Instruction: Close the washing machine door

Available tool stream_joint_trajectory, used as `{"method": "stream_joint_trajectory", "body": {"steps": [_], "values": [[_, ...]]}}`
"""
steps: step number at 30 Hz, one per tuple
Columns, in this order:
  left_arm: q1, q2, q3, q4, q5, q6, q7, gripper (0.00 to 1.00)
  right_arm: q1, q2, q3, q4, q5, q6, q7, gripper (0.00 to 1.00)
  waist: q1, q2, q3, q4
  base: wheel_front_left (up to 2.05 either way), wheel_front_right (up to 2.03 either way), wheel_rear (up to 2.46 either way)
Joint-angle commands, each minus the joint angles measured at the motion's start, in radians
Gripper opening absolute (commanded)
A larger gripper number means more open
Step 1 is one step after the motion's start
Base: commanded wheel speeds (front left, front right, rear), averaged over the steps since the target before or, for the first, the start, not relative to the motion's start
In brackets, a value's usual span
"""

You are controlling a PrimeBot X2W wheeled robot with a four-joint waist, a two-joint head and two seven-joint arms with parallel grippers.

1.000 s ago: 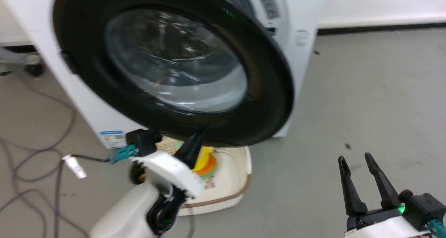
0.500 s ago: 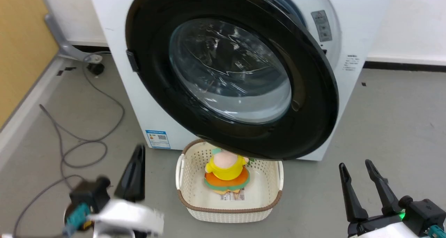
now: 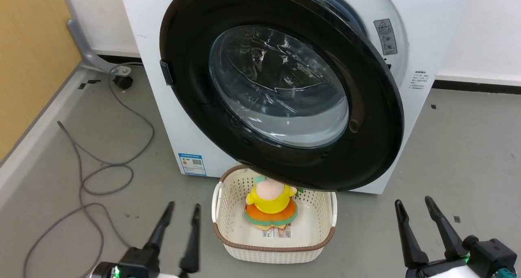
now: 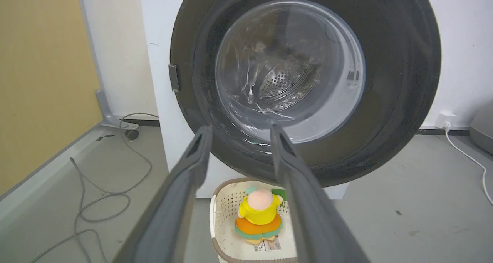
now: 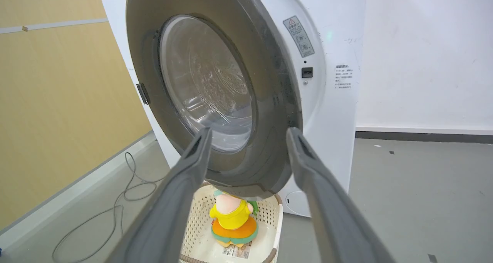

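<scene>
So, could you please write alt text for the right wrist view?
A white washing machine with its round black door ajar, seen between the open fingers of the right pincer. Below the door, a cream basket holds a yellow-and-orange plush toy.

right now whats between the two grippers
In the head view, the basket holding a toy sits between the left gripper and right gripper.

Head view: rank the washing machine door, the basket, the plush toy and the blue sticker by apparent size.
1. washing machine door
2. basket
3. plush toy
4. blue sticker
The door probably sits nearer the camera, which inflates its lead.
</scene>
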Motion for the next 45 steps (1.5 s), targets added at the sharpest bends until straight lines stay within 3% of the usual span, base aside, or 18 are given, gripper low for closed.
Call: {"method": "stream_joint_trajectory", "body": {"steps": [1,5,6,7,8,12,23,32,45], "values": [[0.015,-0.004,0.002,0.002,0.009,-0.005,-0.004,1.0,0.013,0.001,0.0,0.002,0.002,0.001,-0.004,1.0,0.0001,-0.0001,0.001,0.001,0.0,0.0,0.0],[0.013,-0.019,0.005,0.017,0.04,-0.019,-0.004,1.0,0.011,-0.003,0.004,0.01,-0.004,0.001,-0.003,1.0,0.0001,-0.0001,0.005,0.011,0.0,0.0,0.0],[0.012,-0.022,0.007,0.02,0.045,-0.022,-0.004,1.0,0.01,-0.005,0.008,0.012,-0.003,0.001,-0.003,0.9,0.0001,-0.0001,0.007,0.014,0.0,0.0,0.0],[0.01,-0.026,0.009,0.022,0.049,-0.025,-0.004,1.0,0.006,-0.007,0.011,0.01,-0.004,0.001,-0.003,0.24,0.0001,-0.0001,0.009,0.019,0.0,0.0,0.0],[0.009,-0.03,0.011,0.025,0.051,-0.028,-0.004,1.0,0.003,-0.011,0.015,0.008,-0.002,0.001,-0.003,0.0,0.0001,-0.0001,0.011,0.024,0.0,0.0,0.0],[-0.004,-0.042,0.025,0.032,0.062,-0.041,-0.004,1.0,-0.019,-0.034,0.04,-0.005,0.012,0.001,-0.002,0.0,0.0001,-0.0001,0.029,0.047,0.0,0.0,0.0],[-0.087,-0.1,0.037,0.007,0.108,-0.064,-0.004,1.0,-0.271,-0.196,0.171,0.006,0.088,0.001,0.098,0.0,0.0001,-0.0001,0.173,0.124,0.0,0.0,0.0],[-0.135,-0.136,0.038,0.005,0.132,-0.08,-0.004,1.0,-0.484,-0.329,0.144,0.176,0.23,0.001,0.161,0.0,0.0001,-0.0001,0.257,0.171,0.0,0.0,0.0],[-0.187,-0.174,0.049,-0.002,0.149,-0.101,-0.004,1.0,-0.766,-0.413,0.083,0.438,0.347,0.001,0.239,0.0,0.0001,-0.0001,0.349,0.211,0.0,0.0,0.0]]}}
